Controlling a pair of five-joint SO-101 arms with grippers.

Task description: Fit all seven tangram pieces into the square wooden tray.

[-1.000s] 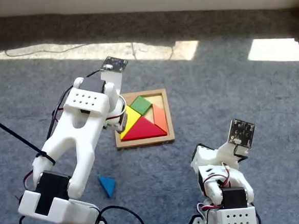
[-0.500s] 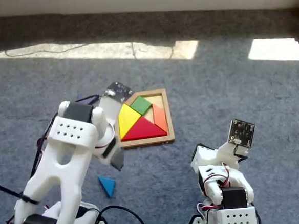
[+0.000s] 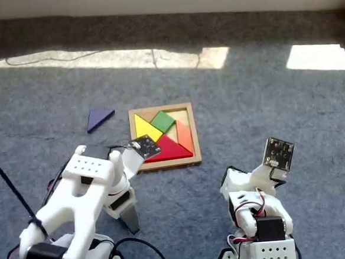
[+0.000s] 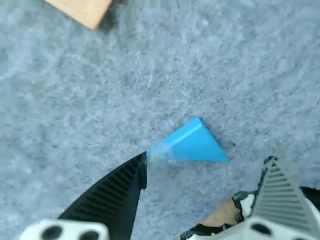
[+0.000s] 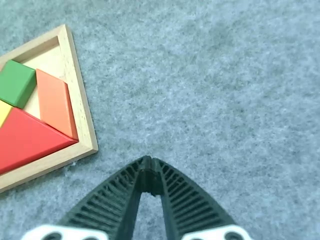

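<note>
Two hands, left hand (image 4: pixel 207 158) wide open around blue triangle (image 4: pixel 192 145), right hand (image 5: pixel 150 167) closed empty near tray (image 5: pixel 81 112).

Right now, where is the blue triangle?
In the left wrist view, the blue triangle lies on the carpet between the fingers of the open left gripper, apart from the wooden tray.
</note>
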